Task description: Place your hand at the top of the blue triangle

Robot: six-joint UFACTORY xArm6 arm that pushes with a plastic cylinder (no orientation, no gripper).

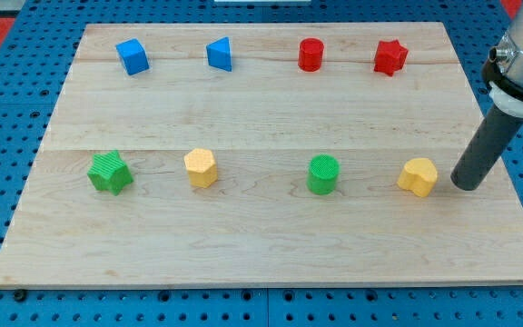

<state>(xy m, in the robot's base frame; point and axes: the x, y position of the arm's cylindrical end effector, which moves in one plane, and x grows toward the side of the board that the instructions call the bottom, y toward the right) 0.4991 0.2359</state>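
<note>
The blue triangle lies in the top row of the wooden board, left of centre. My tip rests on the board at the view's right, just right of the yellow heart-like block. The tip is far from the blue triangle, well below it and to its right. The dark rod rises up and to the right from the tip.
The top row also holds a blue cube, a red cylinder and a red star. The lower row holds a green star, a yellow hexagon and a green cylinder.
</note>
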